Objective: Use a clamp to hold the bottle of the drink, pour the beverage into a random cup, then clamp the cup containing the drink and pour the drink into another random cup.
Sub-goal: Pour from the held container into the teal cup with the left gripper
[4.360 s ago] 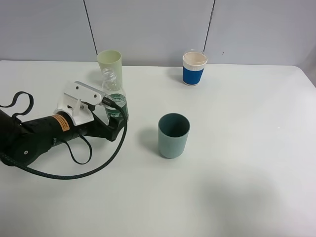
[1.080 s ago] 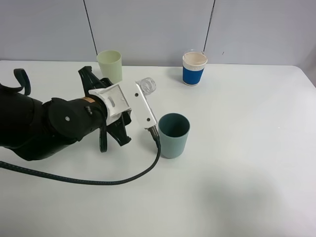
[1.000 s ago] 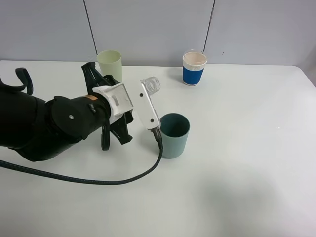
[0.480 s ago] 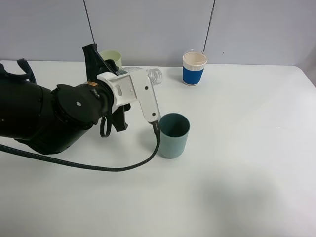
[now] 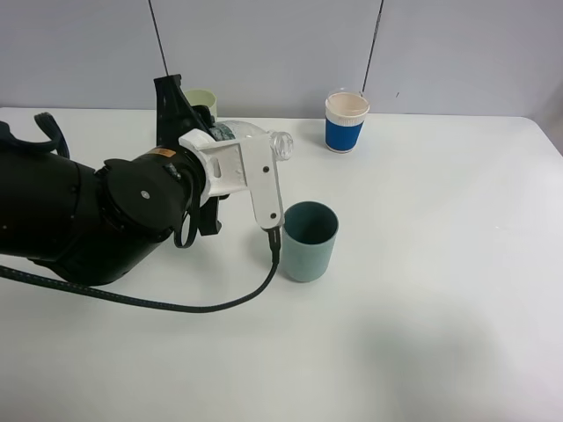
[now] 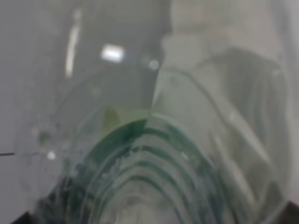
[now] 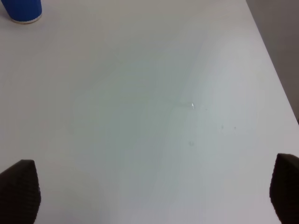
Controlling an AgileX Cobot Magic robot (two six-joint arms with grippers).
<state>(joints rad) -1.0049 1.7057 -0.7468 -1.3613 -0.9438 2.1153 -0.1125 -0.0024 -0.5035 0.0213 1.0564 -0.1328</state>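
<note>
My left gripper (image 5: pixel 214 134) is shut on a clear plastic bottle (image 5: pixel 249 134) with a green label. It holds the bottle lifted and tipped almost level, the open mouth (image 5: pixel 281 145) pointing right, above and just left of the teal cup (image 5: pixel 310 240). No liquid shows leaving the mouth. The left wrist view is filled by the blurred bottle (image 6: pixel 140 177). A pale green cup (image 5: pixel 201 95) stands behind the arm, mostly hidden. A blue cup with a white rim (image 5: pixel 346 121) stands at the back. My right gripper (image 7: pixel 152 191) is open above bare table, out of the high view.
The black left arm (image 5: pixel 88 215) and its cable (image 5: pixel 202 303) lie over the left of the white table (image 5: pixel 440 264). The blue cup's base (image 7: pixel 21 11) shows in a corner of the right wrist view. The grey wall is close behind the cups.
The left arm has raised the bottle and tipped it further toward level. Its mouth has moved right, closer to above the teal cup. The cups have not moved.
</note>
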